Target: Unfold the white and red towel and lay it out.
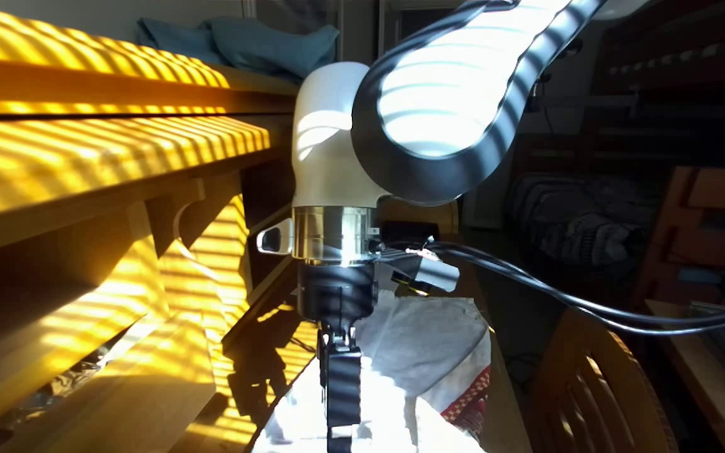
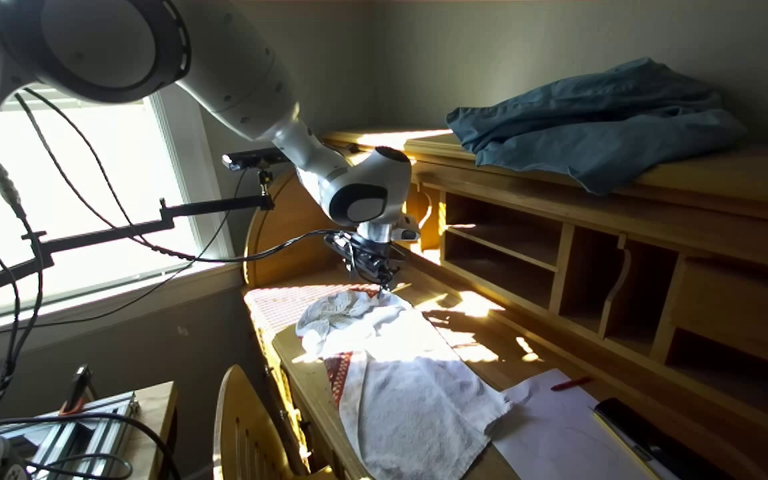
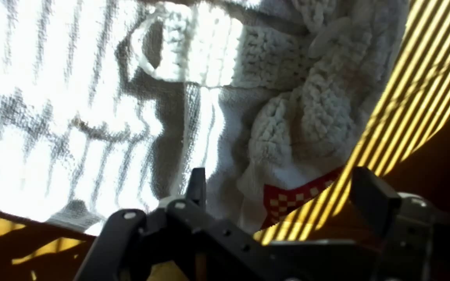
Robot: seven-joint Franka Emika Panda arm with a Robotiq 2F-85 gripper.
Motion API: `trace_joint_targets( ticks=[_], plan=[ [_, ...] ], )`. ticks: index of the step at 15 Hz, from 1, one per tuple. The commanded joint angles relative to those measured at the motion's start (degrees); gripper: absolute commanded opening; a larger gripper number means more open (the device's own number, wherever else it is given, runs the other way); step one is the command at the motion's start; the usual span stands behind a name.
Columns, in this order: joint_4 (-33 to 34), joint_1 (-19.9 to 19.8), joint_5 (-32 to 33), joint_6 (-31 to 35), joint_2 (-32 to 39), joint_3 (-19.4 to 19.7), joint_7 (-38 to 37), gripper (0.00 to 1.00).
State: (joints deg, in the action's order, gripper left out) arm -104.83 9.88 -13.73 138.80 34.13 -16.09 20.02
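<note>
Half unfolded, seemingly: mid-spreading the white and red towel [image 2: 417, 407], partly bunched beneath the released, empty gripper [image 3: 281, 187]. Likely calls next for pinching the crumpled part [image 3: 322, 105] below and pulling outward.

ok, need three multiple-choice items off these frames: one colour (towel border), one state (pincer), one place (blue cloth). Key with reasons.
1. Main colour of the checked border on the towel?
A) green
B) blue
C) red

2. State of the pincer?
A) open
B) shut on the towel
C) shut on nothing

3. Where is the blue cloth?
A) under the towel
B) on top of the desk hutch
C) in the pincer

Key:
1 C, the wrist view shows red with pale squares.
2 A, its fingers stand wide apart in the wrist view.
3 B, both exterior views show it lying up there.
</note>
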Motion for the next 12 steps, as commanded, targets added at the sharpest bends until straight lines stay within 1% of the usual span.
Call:
trace_joint_targets(
  ticks=[1,4,9,12],
  plan=[
    [-8.0,-1.1,0.9,5.3,-4.9,0.9,-2.8,1.00],
    [-12.1,-2.5,0.6,5.5,-7.5,0.7,-2.3,1.00],
    [-17.7,-4.9,-1.4,0.9,-12.0,-1.6,1.0,1.00],
    [-19.2,-6.9,-5.6,-1.7,-13.4,-4.3,5.3,1.00]
  ],
)
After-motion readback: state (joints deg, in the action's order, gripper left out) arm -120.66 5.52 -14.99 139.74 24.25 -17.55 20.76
